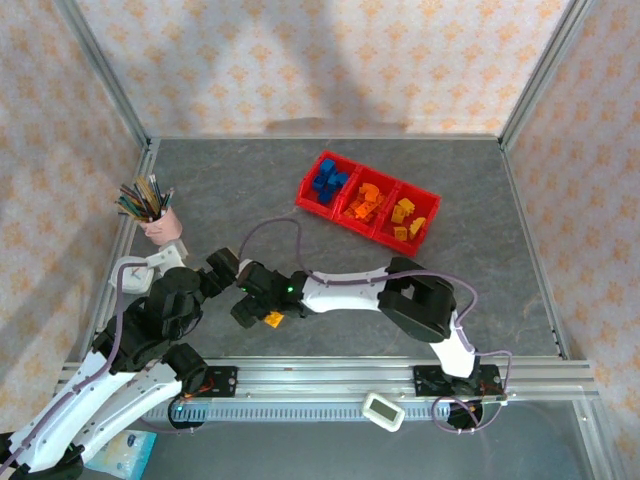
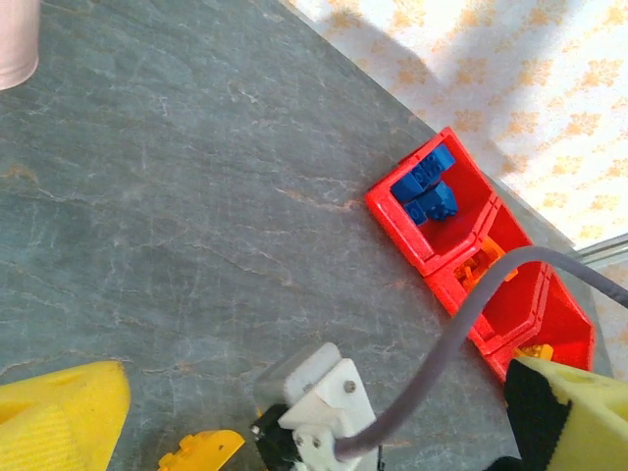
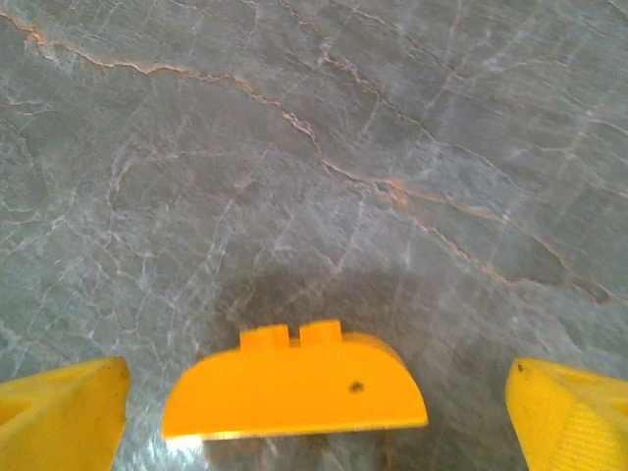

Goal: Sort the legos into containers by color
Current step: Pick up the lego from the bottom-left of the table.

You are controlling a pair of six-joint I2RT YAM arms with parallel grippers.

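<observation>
While right pincer (image 3: 316, 412) gapes, yellow-orange arch brick (image 3: 294, 392) lies between fingertips (image 3: 59, 412).

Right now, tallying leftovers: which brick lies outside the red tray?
The yellow-orange curved plastic brick between the fingers of the right end effector; the rest sit inside the red plastic tray.

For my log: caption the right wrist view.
Open right gripper straddles a yellow-orange arch lego lying on the grey table.

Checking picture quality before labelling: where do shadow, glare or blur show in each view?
Top external: even light, sharp, soft shadows on the back wall. Left wrist: red tray crisp, the near left fingers blurred. Right wrist: dark soft shadow behind the yellow-orange brick, the right fingers soft-edged.
</observation>
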